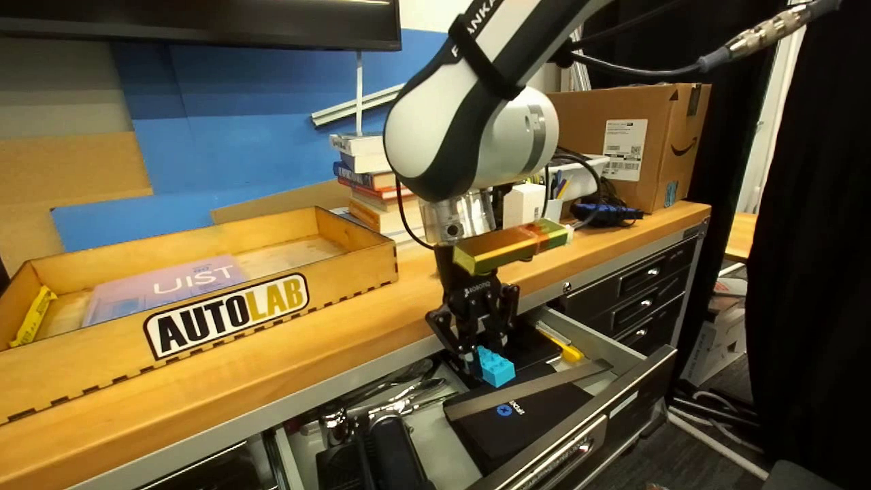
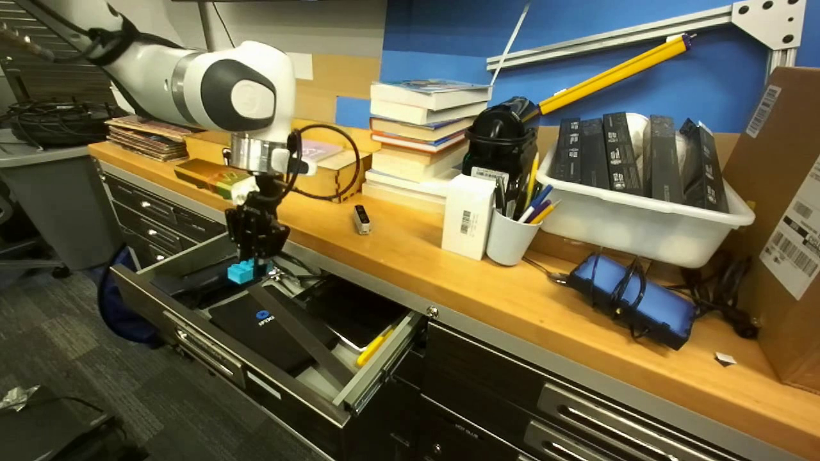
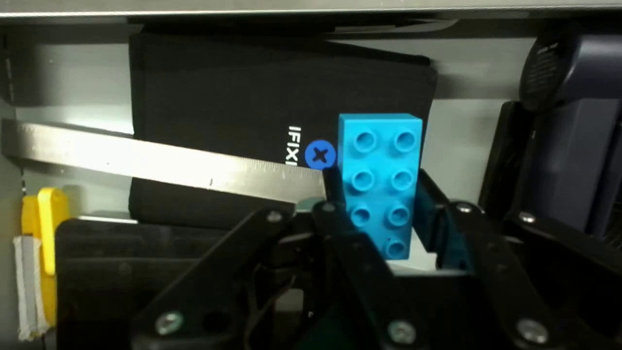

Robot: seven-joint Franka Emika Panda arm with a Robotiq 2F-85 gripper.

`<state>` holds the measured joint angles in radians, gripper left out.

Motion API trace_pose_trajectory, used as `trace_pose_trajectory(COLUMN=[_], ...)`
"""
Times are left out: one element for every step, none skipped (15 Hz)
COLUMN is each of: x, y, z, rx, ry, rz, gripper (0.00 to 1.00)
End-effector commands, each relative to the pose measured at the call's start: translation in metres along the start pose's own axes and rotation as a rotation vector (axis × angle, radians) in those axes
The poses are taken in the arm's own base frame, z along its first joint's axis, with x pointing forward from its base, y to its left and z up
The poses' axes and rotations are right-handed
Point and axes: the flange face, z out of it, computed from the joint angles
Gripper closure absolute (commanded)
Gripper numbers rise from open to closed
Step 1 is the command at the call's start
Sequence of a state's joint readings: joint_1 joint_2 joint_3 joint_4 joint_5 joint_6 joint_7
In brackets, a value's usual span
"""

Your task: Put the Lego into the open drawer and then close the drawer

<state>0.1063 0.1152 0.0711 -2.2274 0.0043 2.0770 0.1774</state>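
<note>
And releasing the cyan oblong plastic block [image 3: 382, 187] from black jaws, sensibly taken by its long sides, likely light, stiff!

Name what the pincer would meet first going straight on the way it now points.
The pincer, pointing down, would probably bring the Lego between its jaws onto the flat black case in the drawer first. Depth is unclear, so the metal ruler lying across that case might come first.
</note>
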Motion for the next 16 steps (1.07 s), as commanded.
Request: trace_pose_trajectory(x=[-0.011,-0.022,-0.032,-0.045,-0.06,-0.076,-0.09,-0.104,-0.115,-0.123,-0.127,-0.125,-0.119,-0.11,-0.1,-0.09], y=[0.027,0.034,0.04,0.044,0.046,0.048,0.048,0.049,0.049,0.05,0.05,0.05,0.049,0.047,0.046,0.043], z=[0.017,0.021,0.026,0.032,0.037,0.042,0.046,0.05,0.052,0.055,0.057,0.062,0.068,0.076,0.085,0.092], rx=[0.084,0.103,0.098,0.106,0.114,0.13,0.143,0.157,0.168,0.178,0.185,0.185,0.185,0.191,0.186,0.182], ry=[0.035,0.048,0.036,0.033,0.018,0.015,0.015,0.018,0.017,-0.001,-0.019,-0.056,-0.085,-0.109,-0.135,-0.144], rz=[0.105,0.128,0.149,0.165,0.176,0.193,0.202,0.2,0.198,0.187,0.183,0.171,0.155,0.137,0.141,0.142], gripper=[0.33,0.23,0.16,0.07,0.01,0.0,0.0,0.0,0.0,0.0,0.0,0.0,0.01,0.0,0.0,0.0])
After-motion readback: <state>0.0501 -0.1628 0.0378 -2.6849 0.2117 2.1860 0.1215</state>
